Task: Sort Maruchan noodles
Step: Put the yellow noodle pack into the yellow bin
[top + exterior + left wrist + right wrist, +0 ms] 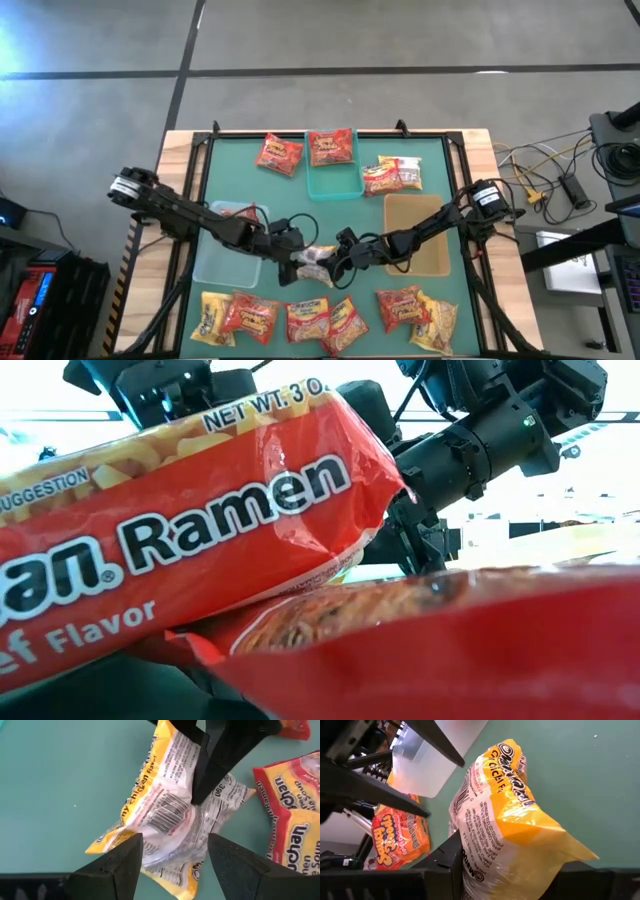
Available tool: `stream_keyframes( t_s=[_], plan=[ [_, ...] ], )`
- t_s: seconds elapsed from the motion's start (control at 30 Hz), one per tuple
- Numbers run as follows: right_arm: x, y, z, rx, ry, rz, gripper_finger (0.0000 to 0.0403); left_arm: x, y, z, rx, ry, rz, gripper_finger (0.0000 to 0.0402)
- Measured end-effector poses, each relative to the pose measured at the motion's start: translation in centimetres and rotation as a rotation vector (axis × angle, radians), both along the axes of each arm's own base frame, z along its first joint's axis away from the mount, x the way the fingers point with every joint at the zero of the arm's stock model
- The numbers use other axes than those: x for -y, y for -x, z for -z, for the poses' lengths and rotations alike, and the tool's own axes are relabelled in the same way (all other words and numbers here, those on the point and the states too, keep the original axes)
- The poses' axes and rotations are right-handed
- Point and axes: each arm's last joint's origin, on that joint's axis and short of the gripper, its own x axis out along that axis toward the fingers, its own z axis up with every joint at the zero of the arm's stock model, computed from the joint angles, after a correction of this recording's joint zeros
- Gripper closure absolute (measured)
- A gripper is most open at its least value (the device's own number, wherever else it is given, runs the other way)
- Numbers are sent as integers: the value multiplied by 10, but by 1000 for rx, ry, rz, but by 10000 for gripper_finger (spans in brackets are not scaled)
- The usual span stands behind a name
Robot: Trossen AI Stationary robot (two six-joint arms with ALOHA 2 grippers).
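A yellow and white-silver Maruchan packet [316, 258] sits at the table's middle, between both grippers, its barcode side [167, 815] facing the left wrist camera. My right gripper [343, 252] comes in from the right and is shut on it. My left gripper [297, 262] comes in from the left and is open. Its two fingers [122, 867] stand on either side of the packet's other end. I cannot tell whether they touch it. More red and yellow packets lie along the near edge [308, 320] and the far side [280, 153]. My right gripper pinches the yellow packet between its two fingers [445, 870] at one end [487, 862], coming from the table's right and slanting down. The rest of the packet [520, 805] sticks out forward past the fingers. Whether it is clear of the table I cannot tell.
A teal bin [335, 180] at the far middle holds a red packet [332, 147]. A clear bin [222, 255] on the left holds another [238, 212], and a tan bin [418, 238] stands on the right. Three packets [392, 175] lie beside the teal bin. Red packets [200, 530] block most of the low view.
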Motion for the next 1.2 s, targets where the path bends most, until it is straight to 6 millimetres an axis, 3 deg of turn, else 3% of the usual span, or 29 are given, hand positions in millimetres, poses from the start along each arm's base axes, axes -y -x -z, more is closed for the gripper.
stream_keyframes(
  t_s=[0.2, 0.37, 0.57, 0.8, 0.93, 1.2],
  plan=[
    [0, 2, -10, 12, 74, -58, 272, -3, 10, -14, 3, -12, -2, 194],
    [2, 8, -27, 18, 241, -153, 273, -6, 15, -20, 11, -49, -34, 194],
    [10, 14, -49, 16, 396, -209, 274, -7, 16, -19, 11, -64, -46, 194],
    [31, 28, -86, 15, 553, -240, 274, -7, 15, -9, -20, -79, -66, 194],
    [38, 46, -104, -60, 793, -347, 274, -8, 16, -1, -49, -87, -68, 194],
    [52, 77, -127, -283, 1210, -396, 274, -7, 14, 5, -68, -92, -71, 194]
  ],
)
